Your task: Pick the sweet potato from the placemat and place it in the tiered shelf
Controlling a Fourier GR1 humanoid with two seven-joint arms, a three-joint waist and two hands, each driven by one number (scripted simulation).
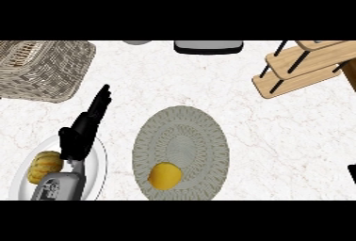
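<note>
A yellow-orange sweet potato [165, 176] lies on the near part of the round grey woven placemat [182, 136]. The wooden tiered shelf [306, 66] with black posts stands at the far right. My left hand [87, 124] is left of the placemat with its fingers straight, pointing away from me, holding nothing. It hovers over the edge of a plate and is apart from the sweet potato. Only a dark sliver of my right hand [352, 173] shows at the right edge.
A white plate [97, 176] at the near left carries a ridged orange pastry [44, 165]. A wicker basket [42, 68] stands at the far left. A dark tray-like object [208, 46] and a grey object [138, 42] sit at the far edge.
</note>
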